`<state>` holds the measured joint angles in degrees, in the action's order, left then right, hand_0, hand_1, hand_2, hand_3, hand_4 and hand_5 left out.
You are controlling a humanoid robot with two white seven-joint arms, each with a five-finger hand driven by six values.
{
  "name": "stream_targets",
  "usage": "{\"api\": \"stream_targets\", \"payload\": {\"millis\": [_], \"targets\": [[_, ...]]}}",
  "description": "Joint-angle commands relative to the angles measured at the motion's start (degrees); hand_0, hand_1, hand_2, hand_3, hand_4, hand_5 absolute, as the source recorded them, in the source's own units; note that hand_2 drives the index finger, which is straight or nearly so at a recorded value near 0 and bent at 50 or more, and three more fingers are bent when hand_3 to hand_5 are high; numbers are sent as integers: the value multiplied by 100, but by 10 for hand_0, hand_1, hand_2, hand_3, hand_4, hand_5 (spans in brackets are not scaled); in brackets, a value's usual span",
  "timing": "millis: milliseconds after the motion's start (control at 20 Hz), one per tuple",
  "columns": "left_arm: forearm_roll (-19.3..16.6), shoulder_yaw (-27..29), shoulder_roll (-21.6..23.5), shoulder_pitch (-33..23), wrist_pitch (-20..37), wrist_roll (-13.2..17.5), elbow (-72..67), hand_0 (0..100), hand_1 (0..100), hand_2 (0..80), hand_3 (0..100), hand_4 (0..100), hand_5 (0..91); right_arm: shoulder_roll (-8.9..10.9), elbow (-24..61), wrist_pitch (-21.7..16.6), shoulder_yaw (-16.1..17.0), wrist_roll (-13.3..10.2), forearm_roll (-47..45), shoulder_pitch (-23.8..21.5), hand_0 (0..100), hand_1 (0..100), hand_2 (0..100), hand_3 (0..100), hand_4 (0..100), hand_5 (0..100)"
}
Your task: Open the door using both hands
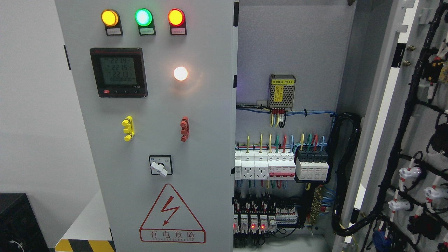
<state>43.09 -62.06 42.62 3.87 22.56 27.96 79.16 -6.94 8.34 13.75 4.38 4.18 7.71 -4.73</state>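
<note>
grey steel fills the frame: a cabinet with two doors. the left door (196, 115) stands closed across the left and middle of the picture, while the right door (416, 140) is swung wide open at the right edge, its inner face showing black cable bundles and white connectors.

on the left door, three lamps sit in a row at the upper left: yellow (110, 18), green (143, 17) and red (176, 17). below them is a black meter (118, 72) with a lit green display, and to its right a glowing white lamp (180, 73). lower down come a yellow handle (128, 128) and a red handle (184, 128), then a rotary switch (160, 165), then a red warning triangle (172, 214) with a lightning bolt at the bottom.

between the doors, the open interior shows a perforated power supply (281, 91) near the top, a row of white breakers (265, 164) with coloured wires in the middle, and relays (255, 220) with small red lights at the bottom.

neither robot hand shows anywhere (so whether they are released or clenched cannot be told). a black box (19, 222) sits in the lower left corner, beside a strip of yellow and black floor tape (84, 245).
</note>
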Motion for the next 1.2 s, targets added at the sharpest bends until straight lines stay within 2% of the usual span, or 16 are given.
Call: {"api": "stream_targets", "payload": {"millis": [0, 100, 250, 401, 451, 501, 551, 651, 701, 751, 851, 1002, 1152], "targets": [[-845, 1941, -2245, -1152, 196, -2, -6060, 0, 0, 0, 0, 0, 0, 0, 1, -4, 1, -5, 2, -2, 0, 0, 0, 0, 0, 0], [-1205, 2075, -2889, -862, 179, -2, -7322, 0, 0, 0, 0, 0, 0, 0, 1, -4, 1, -5, 2, -2, 0, 0, 0, 0, 0, 0], [-1382, 2320, -3347, -739, 126, -19, -8204, 0, 0, 0, 0, 0, 0, 0, 1, -4, 1, -5, 2, -2, 0, 0, 0, 0, 0, 0], [-1452, 3293, -3620, -721, 126, -89, -8636, 0, 0, 0, 0, 0, 0, 0, 1, -4, 1, -5, 2, -2, 0, 0, 0, 0, 0, 0], [-1574, 3671, -3708, -712, 117, -194, -8706, 0, 0, 0, 0, 0, 0, 0, 1, -4, 1, -5, 2, -2, 0, 0, 0, 0, 0, 0], [-1837, 4049, -3778, -712, 108, -439, -8759, 0, 0, 0, 0, 0, 0, 0, 1, -4, 1, -5, 2, 7, 0, 0, 0, 0, 0, 0], [-2214, 4401, -3831, -712, 99, -815, -8777, 0, 0, 0, 0, 0, 0, 0, 1, -4, 1, -5, 2, -2, 0, 0, 0, 0, 0, 0], [-3074, 5182, -3954, -712, 91, -1659, -8760, 0, 0, 0, 0, 0, 0, 9, 44, -12, -16, -5, -15, 16, 0, 0, 0, 0, 0, 0], [-3470, 5569, -4016, -712, 30, -1924, -8725, 0, 0, 0, 0, 0, 0, 35, 219, -21, -17, -5, -33, 33, 0, 0, 0, 0, 0, 0], [-3787, 5912, -4086, -720, -128, -2066, -8707, 0, 0, 0, 0, 0, 0, 26, 612, -91, 18, -5, -24, 25, 0, 0, 0, 0, 0, 0], [-4245, 6406, -4192, -712, -575, -2093, -8689, 0, 0, 0, 0, 0, 0, 61, 1831, -240, 27, -5, -24, -106, 0, 0, 0, 0, 0, 0], [-4686, 7039, -4297, -712, -832, -2120, -8541, 0, 0, 0, 0, 0, 0, 254, 4176, -364, -43, -5, -33, -957, 0, 0, 0, 0, 0, 0], [-5002, 7339, -4385, -721, -841, -2120, -8364, 0, 0, 0, 0, 0, 0, 255, 6217, -425, -235, -5, -33, -1757, 0, 0, 0, 0, 0, 0]]}}
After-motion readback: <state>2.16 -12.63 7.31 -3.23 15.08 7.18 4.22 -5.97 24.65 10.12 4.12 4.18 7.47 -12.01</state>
